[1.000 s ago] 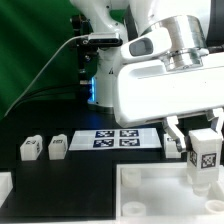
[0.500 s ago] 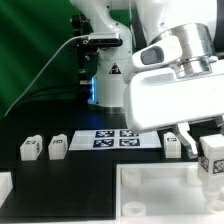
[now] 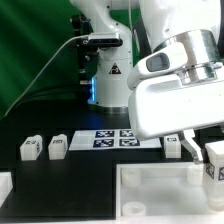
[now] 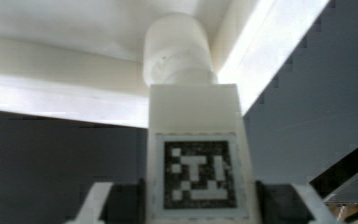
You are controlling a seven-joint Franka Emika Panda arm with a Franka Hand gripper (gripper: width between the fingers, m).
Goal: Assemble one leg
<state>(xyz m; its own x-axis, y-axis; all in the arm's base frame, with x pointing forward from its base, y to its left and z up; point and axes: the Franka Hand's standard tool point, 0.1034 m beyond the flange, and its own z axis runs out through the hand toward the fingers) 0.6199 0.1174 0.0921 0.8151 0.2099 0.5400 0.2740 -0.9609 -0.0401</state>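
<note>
My gripper (image 3: 210, 152) is shut on a leg (image 3: 215, 164), a small white block with a black-and-white tag. It holds the leg upright at the exterior view's right edge, above the large white tray-like part (image 3: 160, 192). In the wrist view the leg (image 4: 197, 120) stands between my gripper's (image 4: 197, 206) two fingers (image 4: 108, 202). Its round peg end points at the white part (image 4: 51, 70). Three more legs rest on the black table: two on the exterior view's left (image 3: 29, 149) (image 3: 57, 147) and one near the arm (image 3: 172, 146).
The marker board (image 3: 120, 138) lies flat behind the tray-like part. Another white part (image 3: 5, 187) shows at the exterior view's lower left corner. The robot base and a cable stand at the back before a green curtain.
The arm has moved toward the exterior view's right with the leg in its grip. The leg now sits partly cut off by the frame edge.
</note>
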